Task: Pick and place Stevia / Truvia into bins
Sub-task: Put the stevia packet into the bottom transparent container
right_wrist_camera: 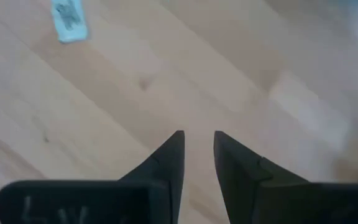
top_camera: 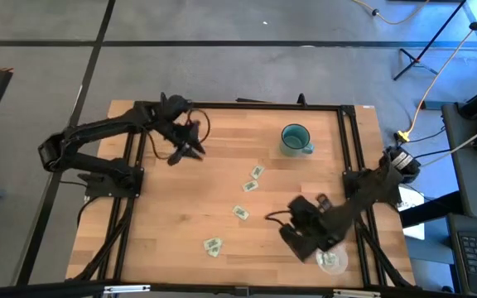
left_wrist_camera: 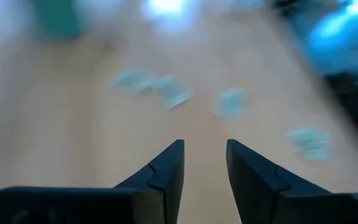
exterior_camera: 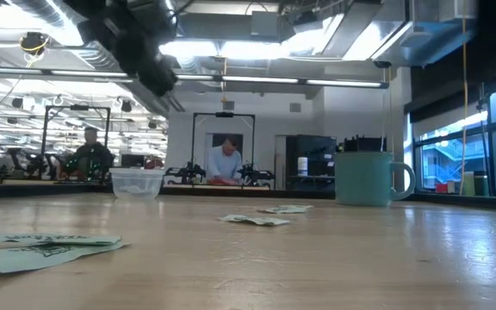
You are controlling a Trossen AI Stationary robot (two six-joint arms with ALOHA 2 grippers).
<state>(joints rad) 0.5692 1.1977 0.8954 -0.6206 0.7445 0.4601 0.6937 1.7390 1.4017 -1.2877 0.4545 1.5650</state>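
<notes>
Several white-and-green Stevia sachets lie flat on the wooden table: (top_camera: 257, 172), (top_camera: 249, 186), (top_camera: 241, 213), (top_camera: 213, 245). One clear cup bin (top_camera: 331, 261) stands at the near right corner, beside the right arm. The low view shows another clear cup (exterior_camera: 136, 182) far off on the left. My left gripper (top_camera: 194, 150) hangs open above the table's far left part, with nothing between its fingers (left_wrist_camera: 205, 162). My right gripper (top_camera: 295, 236) hovers open over bare wood near the right cup, its fingers (right_wrist_camera: 199, 146) empty. A sachet (right_wrist_camera: 69, 18) lies ahead of it.
A teal mug (top_camera: 295, 139) with a handle stands on the far right part of the table. Black frame rails (top_camera: 348, 149) run along the table's left and right sides. People sit at desks in the room beyond (exterior_camera: 224, 162).
</notes>
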